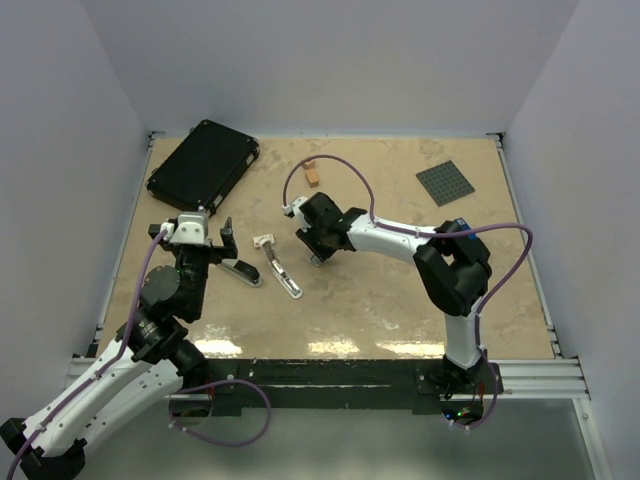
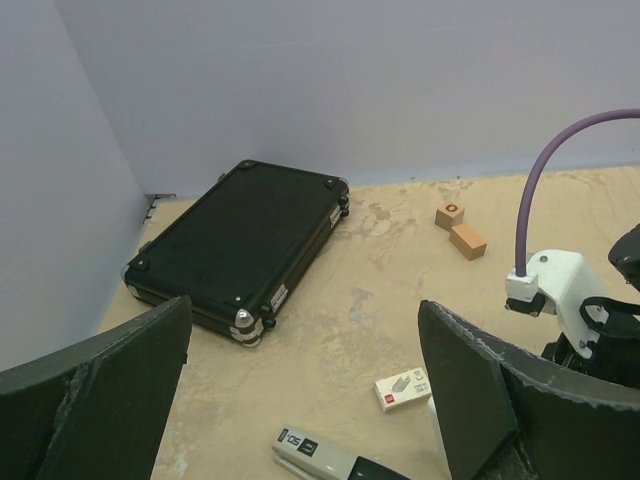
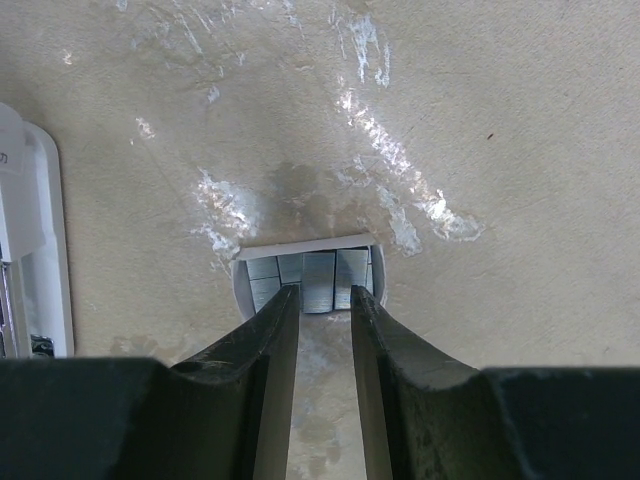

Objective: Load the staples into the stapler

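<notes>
While left end effector (image 2: 305, 308) apart, right end effector (image 3: 325, 293) seemingly clamped on staples (image 3: 318, 268).

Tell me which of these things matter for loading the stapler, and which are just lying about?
For the job:
slim whitish opened stapler
slim silver metal stapler with black top
small flat grey metal block of staples, at the tips of the right fingers

Lying about:
black rectangular case
two orange blocks
dark grey square plate
small white box
</notes>
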